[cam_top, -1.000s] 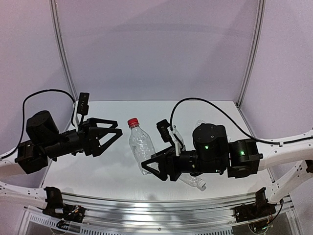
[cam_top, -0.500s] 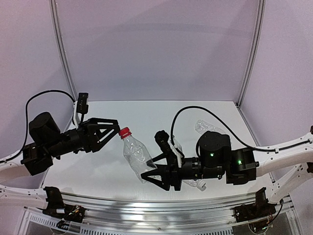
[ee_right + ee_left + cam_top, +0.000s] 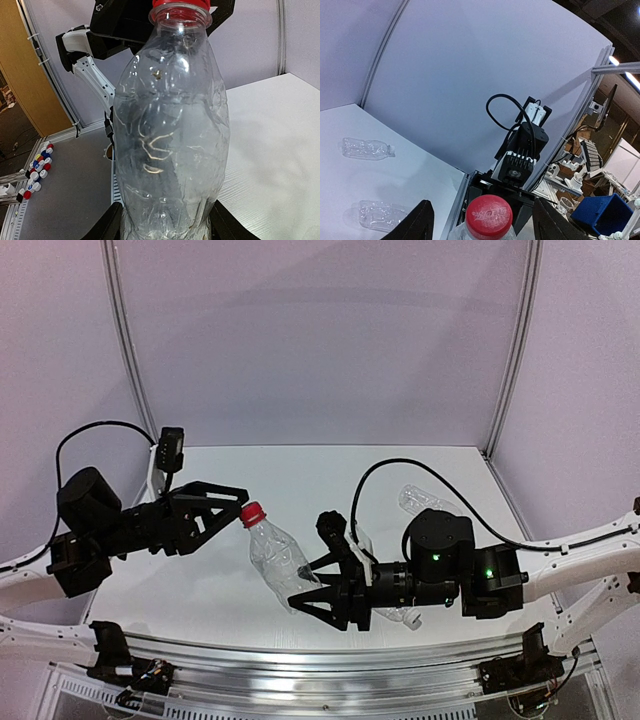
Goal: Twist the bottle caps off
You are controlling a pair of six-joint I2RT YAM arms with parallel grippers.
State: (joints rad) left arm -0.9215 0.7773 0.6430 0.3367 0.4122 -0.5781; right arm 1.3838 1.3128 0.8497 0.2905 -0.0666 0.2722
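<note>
One red cap [image 3: 488, 216] is sitting between the spread fingers of the left tool [image 3: 236, 510]; the right tool [image 3: 305, 590] is clamping the bottle [image 3: 270, 555]. Advisable: centring squarely before closing.

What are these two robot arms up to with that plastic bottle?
They are working on unscrewing a cap. The right gripper grips a clear plastic bottle around its lower body and holds it tilted, with the red cap pointing at the other arm. The left gripper is open with a finger on either side of that cap, not yet clamped on it. Two more clear bottles lie on the white table.
</note>
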